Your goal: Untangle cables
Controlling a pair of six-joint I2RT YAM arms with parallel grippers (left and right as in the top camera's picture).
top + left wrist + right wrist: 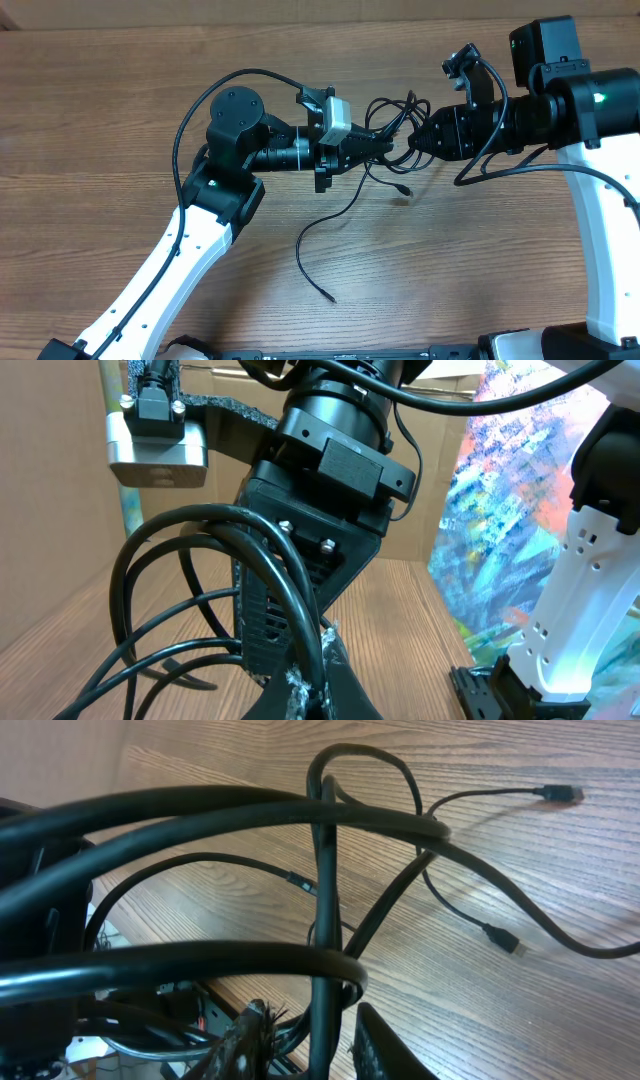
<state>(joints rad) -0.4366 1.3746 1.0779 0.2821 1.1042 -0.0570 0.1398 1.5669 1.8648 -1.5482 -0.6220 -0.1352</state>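
left gripper (388, 148) clamped on cables (322, 920), tangle bunched against right gripper (416, 142), jaws narrow around one strand, grip unclear

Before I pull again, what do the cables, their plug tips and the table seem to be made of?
The cables: likely a rubber or plastic jacket, black and smooth with a slight sheen, bending in loose loops. The plug tip: seemingly plastic, it looks black. The table: wood or wood-look laminate, matte brown with grain lines.
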